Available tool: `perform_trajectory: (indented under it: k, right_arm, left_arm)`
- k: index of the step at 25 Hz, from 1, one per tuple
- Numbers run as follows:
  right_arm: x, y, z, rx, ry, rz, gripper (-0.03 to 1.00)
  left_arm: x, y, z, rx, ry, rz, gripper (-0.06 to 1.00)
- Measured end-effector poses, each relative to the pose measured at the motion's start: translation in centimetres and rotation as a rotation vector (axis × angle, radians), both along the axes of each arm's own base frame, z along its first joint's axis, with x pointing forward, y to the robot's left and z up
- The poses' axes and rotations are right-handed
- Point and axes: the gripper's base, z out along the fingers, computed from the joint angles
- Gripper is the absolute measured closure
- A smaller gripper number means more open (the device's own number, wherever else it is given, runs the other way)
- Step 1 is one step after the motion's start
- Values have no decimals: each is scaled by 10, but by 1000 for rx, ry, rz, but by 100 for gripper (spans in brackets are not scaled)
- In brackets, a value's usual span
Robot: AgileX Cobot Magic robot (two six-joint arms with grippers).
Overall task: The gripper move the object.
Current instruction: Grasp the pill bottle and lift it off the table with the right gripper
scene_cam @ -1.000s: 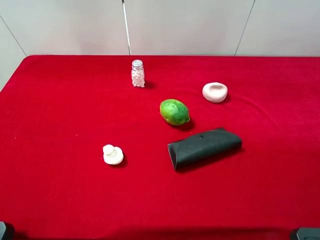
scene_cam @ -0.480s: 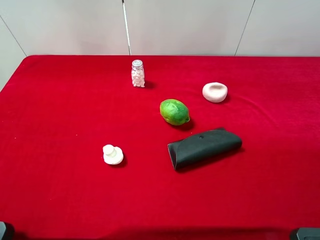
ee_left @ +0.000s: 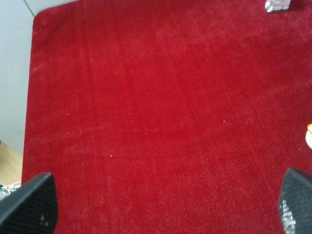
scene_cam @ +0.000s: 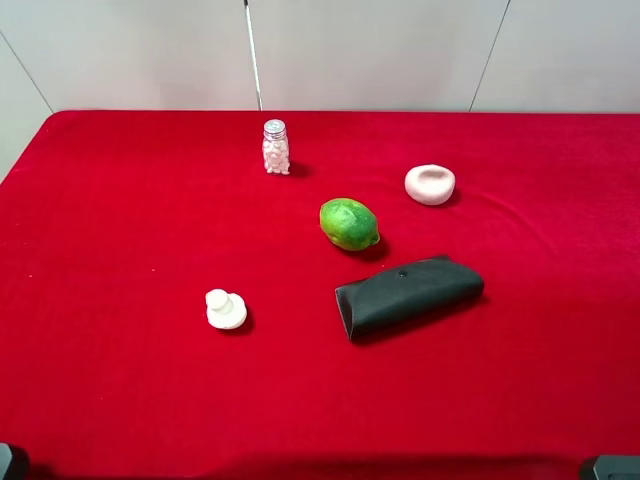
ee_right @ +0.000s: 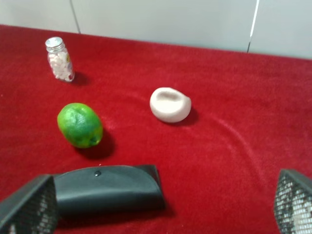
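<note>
The object, a small clear glass bottle (scene_cam: 275,146) with white pills and a silver cap, stands upright at the back of the red table, left of centre. It also shows in the right wrist view (ee_right: 60,59), and its base shows at the edge of the left wrist view (ee_left: 277,5). My left gripper (ee_left: 163,209) is open and empty over bare red cloth, far from the bottle. My right gripper (ee_right: 161,209) is open and empty, high over the near side of the table, with the bottle far ahead of it.
A green fruit (scene_cam: 349,223) lies mid-table. A pale pink-white bowl-shaped piece (scene_cam: 430,184) sits to its right. A black pouch (scene_cam: 408,296) lies in front of the fruit, close to my right gripper. A white knobbed lump (scene_cam: 226,309) sits front left. The table's left edge (ee_left: 30,97) borders the wall.
</note>
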Motion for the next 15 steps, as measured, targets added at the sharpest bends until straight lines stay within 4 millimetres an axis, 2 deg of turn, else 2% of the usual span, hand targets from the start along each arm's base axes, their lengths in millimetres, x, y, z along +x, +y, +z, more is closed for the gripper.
perform_trajectory:
  k: [15]
  right_arm:
    - [61,8,34,-73,183,75,27]
  left_arm:
    - [0,0,0,0,0,0,7]
